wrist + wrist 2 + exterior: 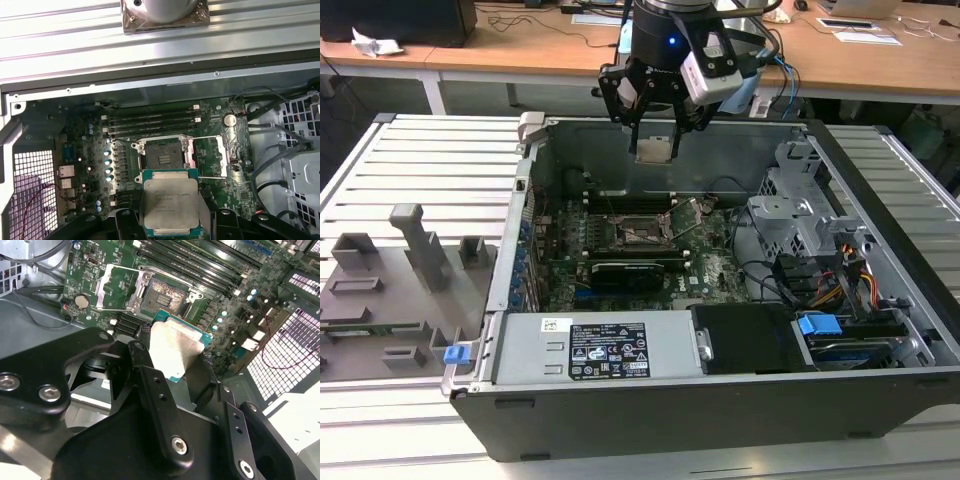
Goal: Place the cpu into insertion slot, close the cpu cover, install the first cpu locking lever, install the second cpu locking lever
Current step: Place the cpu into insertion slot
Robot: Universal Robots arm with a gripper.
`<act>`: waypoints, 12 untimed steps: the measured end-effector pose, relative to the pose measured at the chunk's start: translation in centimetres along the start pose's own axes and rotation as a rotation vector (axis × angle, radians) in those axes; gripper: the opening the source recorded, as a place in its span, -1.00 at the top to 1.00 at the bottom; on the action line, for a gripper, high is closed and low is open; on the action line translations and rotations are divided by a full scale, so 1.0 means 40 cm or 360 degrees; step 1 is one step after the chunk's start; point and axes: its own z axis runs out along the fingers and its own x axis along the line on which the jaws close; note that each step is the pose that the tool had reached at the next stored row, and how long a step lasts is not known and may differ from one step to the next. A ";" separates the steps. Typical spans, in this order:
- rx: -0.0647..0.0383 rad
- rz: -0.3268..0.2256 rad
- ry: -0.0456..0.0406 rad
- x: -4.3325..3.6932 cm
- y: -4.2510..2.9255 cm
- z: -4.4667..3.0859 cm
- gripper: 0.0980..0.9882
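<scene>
**CPU in the grip, hanging over the open socket**

Your end effector (653,143) is closed on the cpu (654,153). Its fingers pinch the chip by its edges, and the silver-grey metal top shows in the first wrist view (170,202). Nothing else is in the grip.

In the exterior view, the chip hangs clear above the open computer case (620,420), which rests on the slatted tabletop (430,160). It touches nothing on the green motherboard (715,262).

The relation to watch is chip to socket. The insertion slot (642,232) lies below the end effector, down on the board. In the exterior view the two sit nearly in one vertical line, with the slot a shade toward that view's left. The chip stands well above the slot.

In the first wrist view the slot (162,157) shows just past the chip's edge. The chip's sides run roughly parallel to the socket frame, so it looks squared up rather than twisted.

The slot is bare, with its contact field exposed. The cpu cover (212,157) is swung open and sits beside the slot, on the side of the coin cell (229,119). As things lie, the chip is not yet seated and the cover is not yet closed.
</scene>
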 end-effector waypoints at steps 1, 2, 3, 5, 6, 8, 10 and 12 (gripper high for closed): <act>0.0000 0.0004 0.0000 0.000 0.000 0.000 0.04; 0.0000 0.0008 -0.0001 0.000 0.000 0.000 0.04; 0.0000 0.0011 -0.0001 0.000 0.000 0.000 0.04; 0.0000 0.0020 -0.0002 0.000 0.000 0.000 0.04; 0.0000 0.0023 -0.0002 0.000 0.000 0.000 0.04; -0.0001 0.0032 -0.0003 0.000 0.000 0.000 0.04; -0.0001 0.0041 -0.0004 0.000 0.000 0.000 0.04; -0.0001 0.0047 -0.0004 0.000 0.000 0.000 0.04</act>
